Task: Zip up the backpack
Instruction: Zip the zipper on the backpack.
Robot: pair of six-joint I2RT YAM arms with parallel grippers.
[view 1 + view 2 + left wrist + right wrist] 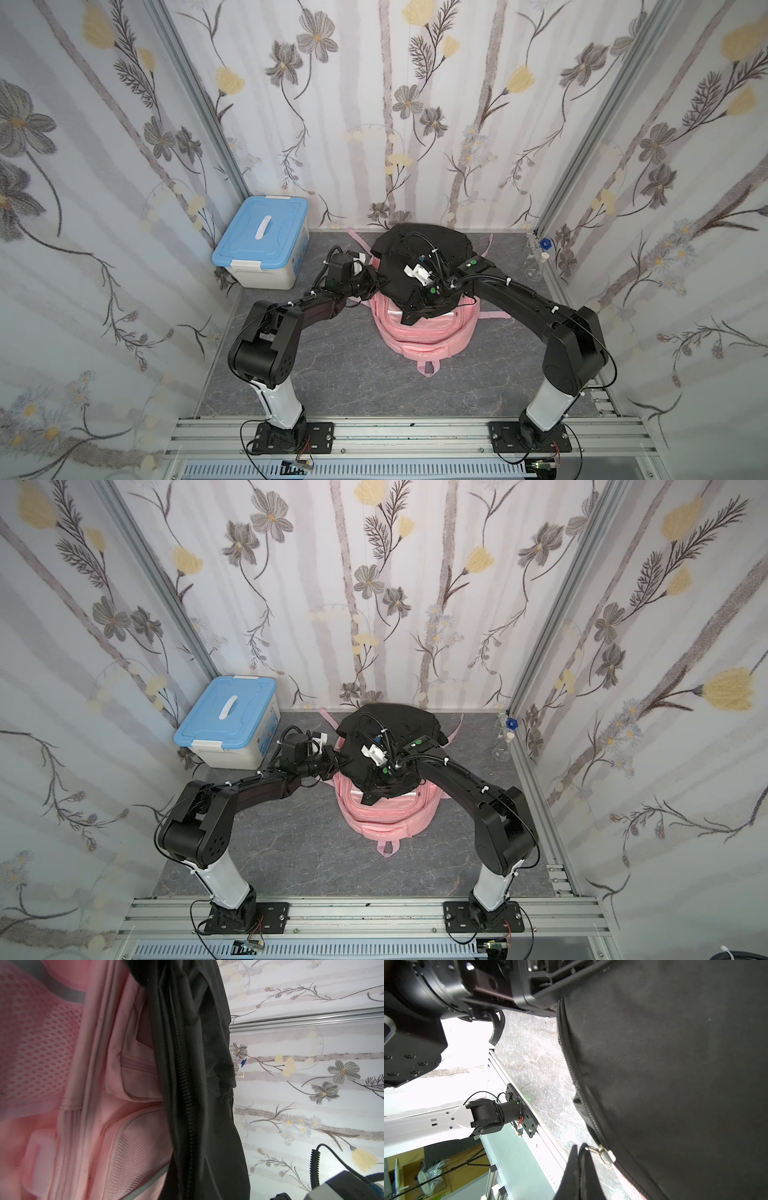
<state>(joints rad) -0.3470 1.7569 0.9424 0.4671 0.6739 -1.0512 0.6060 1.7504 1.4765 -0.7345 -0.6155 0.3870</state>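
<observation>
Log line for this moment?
left gripper shut on black backpack edge | right gripper shut on zipper pull | black backpack atop pink backpack

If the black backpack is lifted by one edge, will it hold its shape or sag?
Likely sag: the black backpack drapes creased over the pink backpack. Its cloth looks thin and folded along the zipper, so pulling there may bunch it. Probably light, as it seems unfilled.
</observation>
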